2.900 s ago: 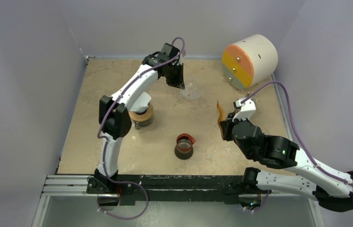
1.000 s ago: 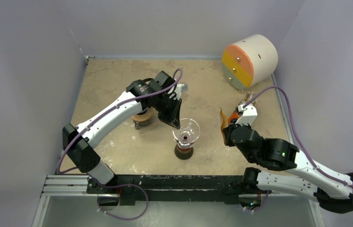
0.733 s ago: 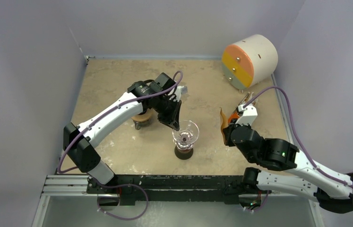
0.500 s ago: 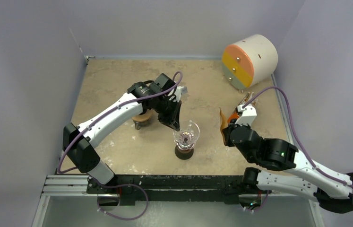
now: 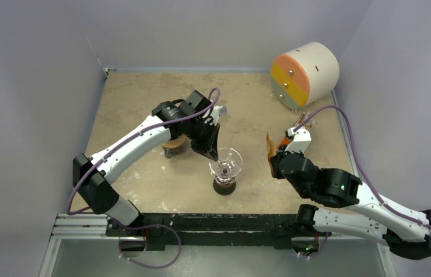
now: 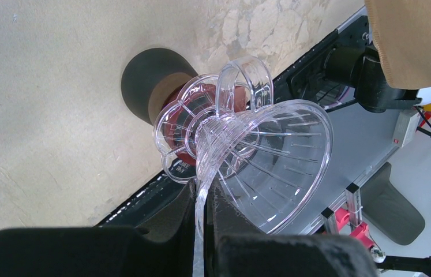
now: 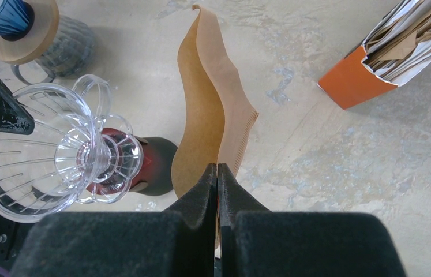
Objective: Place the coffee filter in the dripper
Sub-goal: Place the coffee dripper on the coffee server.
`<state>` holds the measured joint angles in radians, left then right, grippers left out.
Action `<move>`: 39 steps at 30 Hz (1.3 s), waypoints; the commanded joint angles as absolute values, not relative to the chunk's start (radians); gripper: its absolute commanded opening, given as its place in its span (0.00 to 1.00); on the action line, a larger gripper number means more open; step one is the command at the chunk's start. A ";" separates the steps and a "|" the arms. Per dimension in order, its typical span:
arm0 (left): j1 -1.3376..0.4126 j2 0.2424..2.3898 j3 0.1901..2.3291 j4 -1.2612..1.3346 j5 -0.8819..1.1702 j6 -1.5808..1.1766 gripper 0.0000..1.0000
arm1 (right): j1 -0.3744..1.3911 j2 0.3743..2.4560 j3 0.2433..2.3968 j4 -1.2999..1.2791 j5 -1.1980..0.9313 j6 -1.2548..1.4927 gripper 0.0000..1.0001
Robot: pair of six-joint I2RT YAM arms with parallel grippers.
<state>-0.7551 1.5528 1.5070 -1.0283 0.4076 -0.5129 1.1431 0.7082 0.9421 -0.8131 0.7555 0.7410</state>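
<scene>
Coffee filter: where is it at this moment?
Right wrist view: the coffee filter stands pinched in the right gripper, just right of the clear dripper.

Lit brightly and evenly from overhead, matte across the bench (image 5: 132, 104). Cast only soft, pale shadows under both arms. Rendered the top view sharp throughout. Blurred the close black fingers of the left pincer (image 6: 201, 199) and right pincer (image 7: 217, 173) in the wrist views. Left the background beyond the bench's near edge slightly soft.
</scene>
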 commanded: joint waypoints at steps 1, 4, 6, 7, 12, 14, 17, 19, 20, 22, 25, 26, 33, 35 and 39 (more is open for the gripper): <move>-0.760 1.501 1.522 -1.023 0.433 -0.526 0.00 | 1.138 0.718 0.934 -0.790 0.755 0.757 0.00; -0.761 1.499 1.516 -1.023 0.437 -0.528 0.00 | 1.137 0.719 0.934 -0.787 0.754 0.757 0.00; -0.761 1.497 1.509 -1.022 0.443 -0.530 0.00 | 1.138 0.720 0.935 -0.786 0.755 0.756 0.00; -0.761 1.496 1.503 -1.022 0.443 -0.530 0.00 | 1.138 0.722 0.934 -0.786 0.755 0.756 0.00; -0.762 1.493 1.480 -1.008 0.445 -0.536 0.00 | 1.138 0.724 0.933 -0.781 0.753 0.755 0.00; -0.762 1.494 1.474 -1.003 0.447 -0.538 0.00 | 1.138 0.726 0.934 -0.778 0.753 0.753 0.00; -0.762 1.497 1.467 -0.998 0.443 -0.538 0.00 | 1.138 0.727 0.935 -0.778 0.753 0.750 0.00; -0.763 1.500 1.464 -0.992 0.448 -0.538 0.00 | 1.138 0.729 0.937 -0.777 0.752 0.749 0.00; -0.763 1.502 1.463 -0.990 0.449 -0.538 0.00 | 1.138 0.729 0.937 -0.776 0.752 0.750 0.00; -0.763 1.505 1.463 -0.987 0.454 -0.537 0.00 | 1.137 0.732 0.938 -0.775 0.750 0.748 0.00; -0.764 1.511 1.468 -0.983 0.454 -0.538 0.03 | 1.137 0.733 0.939 -0.775 0.750 0.746 0.00; -0.764 1.512 1.469 -0.983 0.455 -0.537 0.04 | 1.137 0.733 0.939 -0.774 0.749 0.747 0.00; -0.762 1.517 1.485 -0.990 0.443 -0.522 0.19 | 1.138 0.738 0.942 -0.768 0.739 0.742 0.00; -0.763 1.514 1.494 -0.995 0.438 -0.519 0.27 | 1.138 0.737 0.945 -0.764 0.732 0.741 0.00; -0.762 1.508 1.532 -1.017 0.428 -0.502 0.40 | 1.138 0.726 0.966 -0.757 0.709 0.729 0.00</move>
